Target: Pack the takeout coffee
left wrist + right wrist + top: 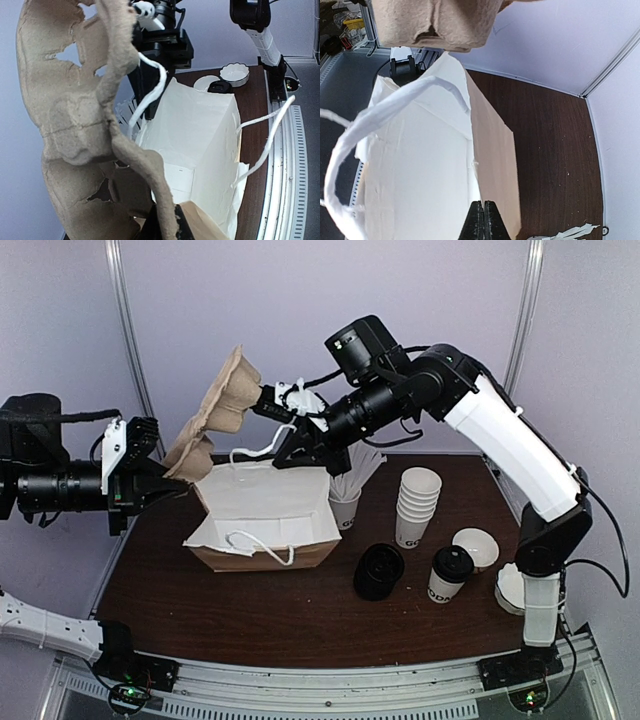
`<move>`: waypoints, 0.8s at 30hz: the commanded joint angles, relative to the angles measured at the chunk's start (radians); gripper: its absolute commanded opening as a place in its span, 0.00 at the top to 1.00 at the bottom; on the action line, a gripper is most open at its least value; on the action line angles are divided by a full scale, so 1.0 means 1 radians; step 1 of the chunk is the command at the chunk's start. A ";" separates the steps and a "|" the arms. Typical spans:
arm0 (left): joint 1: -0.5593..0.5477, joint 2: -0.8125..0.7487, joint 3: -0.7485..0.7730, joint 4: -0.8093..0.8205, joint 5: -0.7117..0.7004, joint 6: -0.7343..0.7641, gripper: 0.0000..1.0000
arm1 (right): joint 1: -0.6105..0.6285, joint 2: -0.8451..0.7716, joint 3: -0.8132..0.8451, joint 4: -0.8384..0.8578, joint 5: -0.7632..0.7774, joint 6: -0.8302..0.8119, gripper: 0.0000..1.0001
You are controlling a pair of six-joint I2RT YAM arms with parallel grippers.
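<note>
The takeout coffee [449, 574], a white printed cup with a black dome lid, stands at the right of the table, away from both grippers. A brown paper bag [268, 512] with a white inside stands open at mid-table. My left gripper [172, 480] is shut on the edge of a tan pulp cup carrier [212, 412] and holds it tilted above the bag's left side; it fills the left wrist view [75, 125], with the jaws [170, 227] on its rim. My right gripper [288, 458] is shut on the bag's back rim [492, 165], its jaws [483, 220] pinched together.
A stack of lidless white cups [417, 504] and a cup with white sticks [346, 502] stand behind the coffee. A stack of black lids [379, 571] sits beside it, and a white bowl [477, 546] lies further right. The bag's white handles [375, 115] stick up.
</note>
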 commanded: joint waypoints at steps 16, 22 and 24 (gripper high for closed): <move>0.000 0.044 -0.055 0.154 0.298 0.101 1.00 | 0.000 0.003 -0.044 -0.007 -0.017 0.032 1.00; -0.002 -0.015 -0.117 0.179 0.269 0.108 1.00 | -0.001 -0.027 -0.086 -0.042 -0.070 0.021 1.00; -0.001 0.018 -0.104 0.148 0.293 0.110 1.00 | -0.001 -0.030 -0.088 -0.044 -0.060 0.017 1.00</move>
